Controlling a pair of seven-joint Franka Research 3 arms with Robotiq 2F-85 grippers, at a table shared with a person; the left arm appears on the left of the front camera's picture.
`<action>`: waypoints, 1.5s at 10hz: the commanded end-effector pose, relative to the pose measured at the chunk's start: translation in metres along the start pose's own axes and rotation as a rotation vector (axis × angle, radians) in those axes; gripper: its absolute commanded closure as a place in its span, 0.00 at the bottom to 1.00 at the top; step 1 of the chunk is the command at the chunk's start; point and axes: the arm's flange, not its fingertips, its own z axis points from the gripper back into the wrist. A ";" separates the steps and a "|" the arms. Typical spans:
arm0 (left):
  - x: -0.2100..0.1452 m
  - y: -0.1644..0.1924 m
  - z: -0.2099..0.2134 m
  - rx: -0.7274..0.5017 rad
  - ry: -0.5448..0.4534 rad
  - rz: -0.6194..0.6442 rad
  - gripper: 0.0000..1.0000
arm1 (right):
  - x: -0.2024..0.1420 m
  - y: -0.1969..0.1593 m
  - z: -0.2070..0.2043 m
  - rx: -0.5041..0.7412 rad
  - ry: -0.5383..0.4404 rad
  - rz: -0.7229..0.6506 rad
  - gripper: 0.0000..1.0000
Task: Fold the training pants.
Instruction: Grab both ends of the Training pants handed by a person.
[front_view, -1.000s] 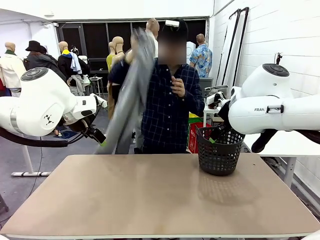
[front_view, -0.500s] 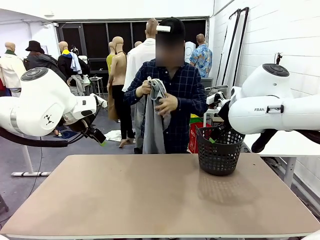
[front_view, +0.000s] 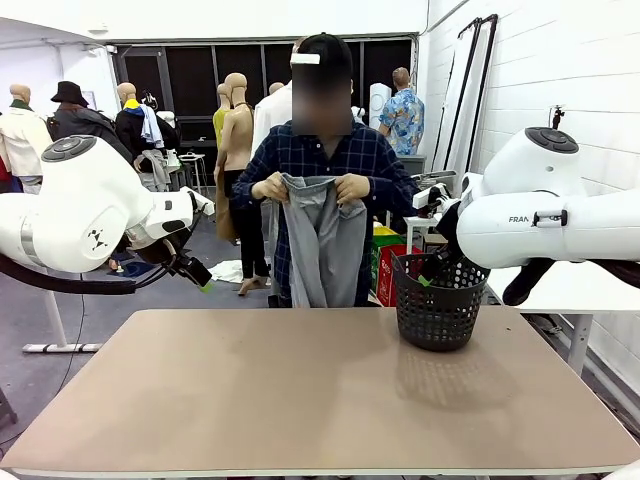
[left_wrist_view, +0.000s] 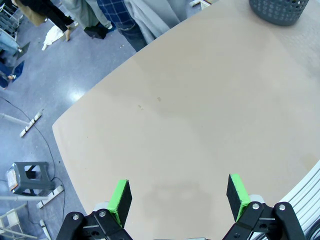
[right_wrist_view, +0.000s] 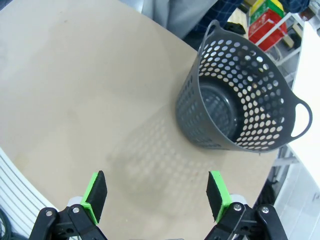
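Both arms are poised above the surface (left_wrist_view: 200, 100), left tool (left_wrist_view: 180, 192) and right tool (right_wrist_view: 156, 192) gaping, released. Beyond its far edge, a person's hands (front_view: 270, 187) hold the training pants (front_view: 325, 245) up, seemingly by the waistband.

training pants (front_view: 322, 245) hems hidden, behind table (front_view: 300, 400); basket (left_wrist_view: 277, 7) in full view

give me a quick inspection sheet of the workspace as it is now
surface: tan table, carries the basket at its far right part
job's things: training pants held up by the waistband by the person beyond the far edge, not on the table
clutter: dark mesh basket, upright, nothing inside
grippers: left gripper open above the table; right gripper open, near the basket; both hold nothing
cables: black cable looping under the left arm
surroundings: grey stool on the floor
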 end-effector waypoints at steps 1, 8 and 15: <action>0.000 0.000 0.000 0.000 0.000 -0.003 0.00 | -0.001 -0.001 0.000 -0.001 -0.005 0.007 0.00; 0.000 0.000 0.000 0.000 0.000 -0.003 0.00 | -0.001 -0.001 0.000 -0.001 -0.005 0.007 0.00; 0.000 0.000 0.000 0.000 0.000 -0.003 0.00 | -0.001 -0.001 0.000 -0.001 -0.005 0.007 0.00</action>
